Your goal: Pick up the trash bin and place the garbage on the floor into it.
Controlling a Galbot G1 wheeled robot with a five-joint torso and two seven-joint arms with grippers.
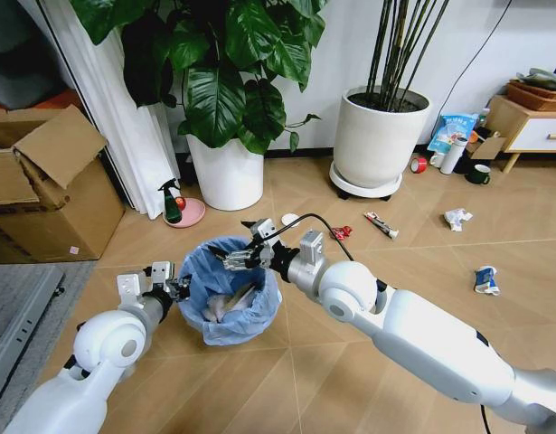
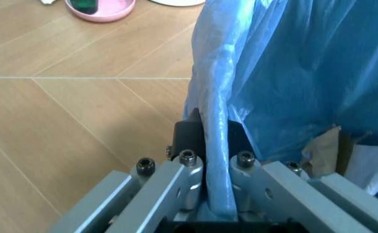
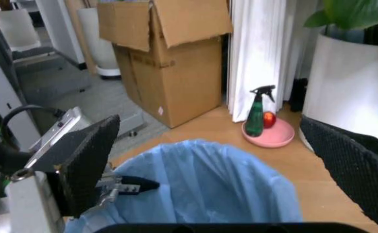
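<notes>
The trash bin, small and round with a pale blue bag liner, is in front of me on the herringbone floor. My left gripper is shut on the bin's near-left rim; the left wrist view shows its fingers clamping the liner-covered rim. My right gripper hangs open over the bin's far rim with nothing between its wide-spread fingers. White and tan pieces lie inside the bin. On the floor lie a white disc, a red wrapper, a long thin wrapper, a tissue wad and a blue-white packet.
Two big white plant pots stand behind the bin. A spray bottle on a pink dish sits near a cardboard box. A white bottle, dark mug and wooden cabinet are at far right.
</notes>
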